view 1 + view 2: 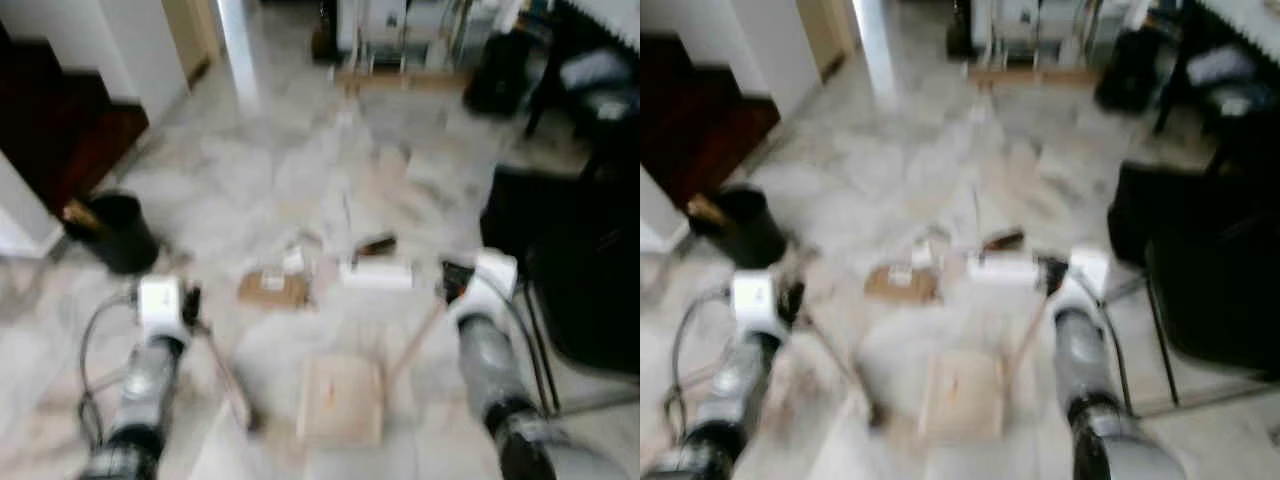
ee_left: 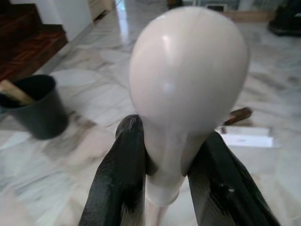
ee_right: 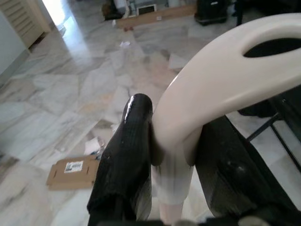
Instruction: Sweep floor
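A: So, both tools are in hand?
B: Yes. The left gripper [image 2: 164, 155] pinches the broom handle [image 2: 188, 84] under its rounded knob; the right gripper [image 3: 176, 155] squeezes the dustpan handle [image 3: 225, 80] below its loop.
A: And the litter?
B: At twelve o'clock: a cardboard scrap [image 1: 272, 289] and a white box [image 1: 377, 273], beyond the dustpan [image 1: 342, 398].
A: Risks?
B: A wide stroke could tip the black bin [image 1: 118, 232] at ten o'clock, and a smooth handle may twist in the fingers.

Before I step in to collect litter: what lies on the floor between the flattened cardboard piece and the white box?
A small crumpled white scrap separates the flattened cardboard piece from the white box, seen in the left eye view.
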You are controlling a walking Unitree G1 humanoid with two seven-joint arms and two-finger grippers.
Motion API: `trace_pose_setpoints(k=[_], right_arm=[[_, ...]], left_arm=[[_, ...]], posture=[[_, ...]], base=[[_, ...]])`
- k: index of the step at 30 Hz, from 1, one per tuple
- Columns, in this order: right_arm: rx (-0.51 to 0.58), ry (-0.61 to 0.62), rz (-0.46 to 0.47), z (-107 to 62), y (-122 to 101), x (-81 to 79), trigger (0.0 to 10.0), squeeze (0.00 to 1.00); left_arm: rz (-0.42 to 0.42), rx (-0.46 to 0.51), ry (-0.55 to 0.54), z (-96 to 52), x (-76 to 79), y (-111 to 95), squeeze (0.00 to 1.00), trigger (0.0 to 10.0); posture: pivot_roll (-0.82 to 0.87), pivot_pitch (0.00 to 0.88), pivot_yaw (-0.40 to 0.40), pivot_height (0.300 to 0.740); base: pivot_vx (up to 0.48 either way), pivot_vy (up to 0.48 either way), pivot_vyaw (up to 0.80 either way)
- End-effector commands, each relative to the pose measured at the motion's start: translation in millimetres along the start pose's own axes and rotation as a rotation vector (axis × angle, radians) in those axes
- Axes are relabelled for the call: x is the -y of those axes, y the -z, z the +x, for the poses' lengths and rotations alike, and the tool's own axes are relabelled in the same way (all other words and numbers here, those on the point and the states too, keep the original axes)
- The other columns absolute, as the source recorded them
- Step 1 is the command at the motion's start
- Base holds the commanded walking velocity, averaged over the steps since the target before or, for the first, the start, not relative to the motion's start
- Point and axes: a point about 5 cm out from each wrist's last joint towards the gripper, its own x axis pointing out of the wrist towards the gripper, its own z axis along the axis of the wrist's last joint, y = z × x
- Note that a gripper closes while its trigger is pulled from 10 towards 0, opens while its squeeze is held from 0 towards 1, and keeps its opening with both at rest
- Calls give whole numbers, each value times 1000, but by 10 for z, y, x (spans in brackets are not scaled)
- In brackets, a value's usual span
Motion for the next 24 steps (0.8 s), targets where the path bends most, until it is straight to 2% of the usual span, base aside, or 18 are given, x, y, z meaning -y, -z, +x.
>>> trace_pose_setpoints(k=[1,24], right_arm=[[49,-26,1,46,-112,-94,10000,0],[40,-30,6,26,-72,-102,10000,0]], left_arm=[[9,27,-11,19,-65,-71,0,10000],[10,46,-5,7,-50,-87,0,10000]], posture=[[20,0,43,740],[30,3,44,740]], base=[[304,0,0],[288,0,0]])
